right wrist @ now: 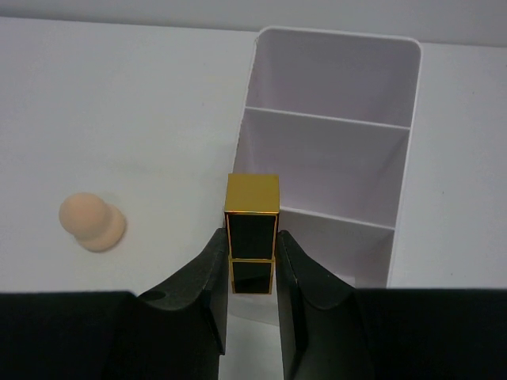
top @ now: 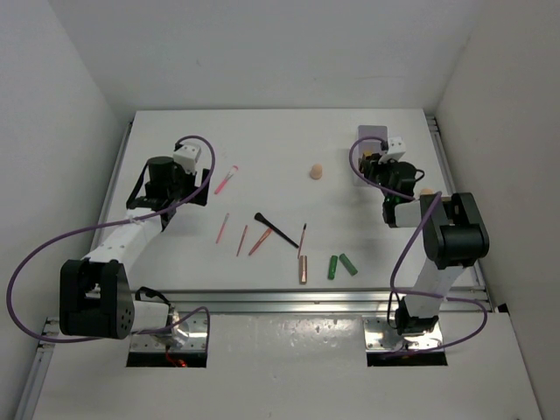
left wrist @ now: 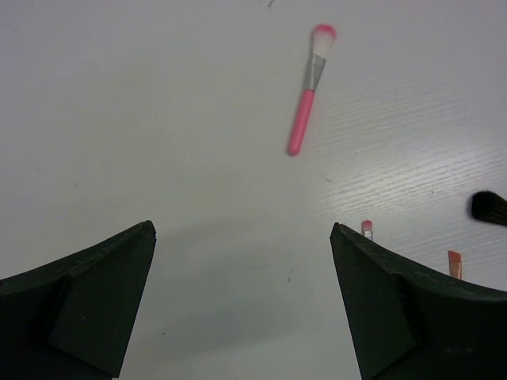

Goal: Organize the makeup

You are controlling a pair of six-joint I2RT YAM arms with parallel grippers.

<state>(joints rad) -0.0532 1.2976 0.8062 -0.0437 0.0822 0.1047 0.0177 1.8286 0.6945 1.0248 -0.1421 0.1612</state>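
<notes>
Gold-capped lipstick sits pinched in the right end effector before the white organizer (nothing seen inside); left end effector gapes wide; pink brush, sponge lie loose.

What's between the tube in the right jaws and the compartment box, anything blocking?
Nothing visible. The right gripper is shut on the black-and-gold tube, and the white compartment box stands directly ahead of it. The beige sponge sits off to the left, outside that path.
</notes>
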